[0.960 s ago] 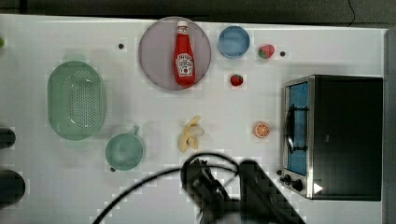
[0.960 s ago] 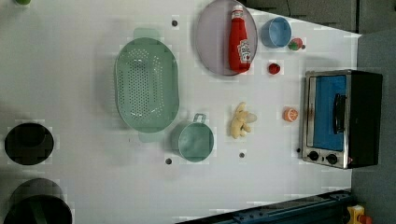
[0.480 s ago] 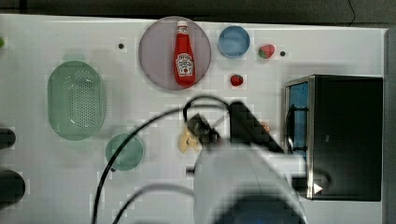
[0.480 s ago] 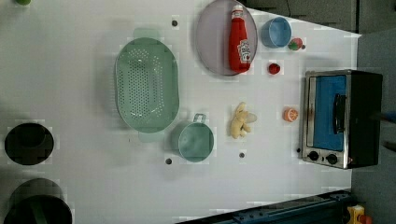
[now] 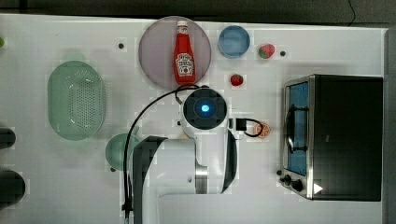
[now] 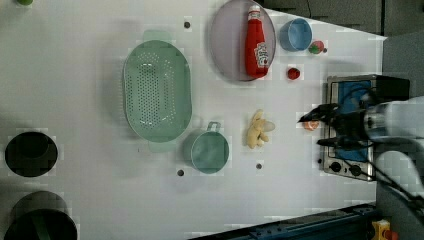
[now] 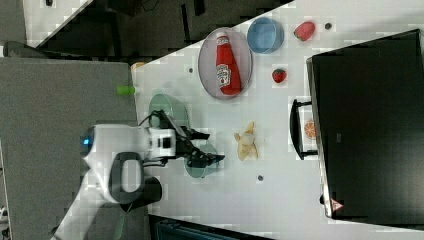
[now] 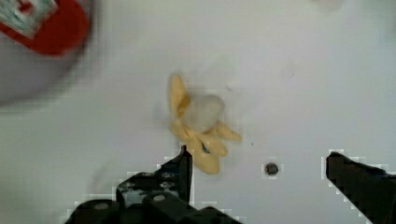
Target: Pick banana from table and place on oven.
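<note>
Wrist view shows your gripper (image 8: 259,161) spread wide and empty above the peeled banana (image 8: 201,128) lying on the table (image 8: 303,70); centre both fingers over it before descending.

ketchup bottle (image 8: 44,21): blurred, cut by wrist view's edge | cup (image 5: 119,151): partly hidden under arm in top view | orange slice (image 6: 311,125): partly hidden behind gripper (image 6: 320,131)

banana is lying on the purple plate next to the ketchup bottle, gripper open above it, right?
Not quite. The banana lies on the bare white table, apart from the purple plate that holds the ketchup bottle, as the left view shows. The gripper is open above it.
</note>
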Controlling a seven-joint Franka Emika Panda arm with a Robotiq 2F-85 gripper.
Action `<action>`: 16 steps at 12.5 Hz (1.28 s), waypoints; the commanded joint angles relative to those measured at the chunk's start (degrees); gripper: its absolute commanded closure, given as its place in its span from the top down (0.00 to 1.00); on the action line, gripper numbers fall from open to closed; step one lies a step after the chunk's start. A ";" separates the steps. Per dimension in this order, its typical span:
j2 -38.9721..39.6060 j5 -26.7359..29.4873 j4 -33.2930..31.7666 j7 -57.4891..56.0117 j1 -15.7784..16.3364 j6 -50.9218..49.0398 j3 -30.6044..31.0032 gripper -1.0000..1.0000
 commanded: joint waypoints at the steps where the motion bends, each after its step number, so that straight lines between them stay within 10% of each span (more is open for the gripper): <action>1: -0.14 -0.02 -1.74 -1.74 -0.62 6.73 0.29 1.00; 12: 18.21 0.00 -6.42 -1.73 -0.45 27.51 3.21 1.00; 16: 18.67 0.02 -6.89 -1.62 -0.48 28.51 3.24 0.59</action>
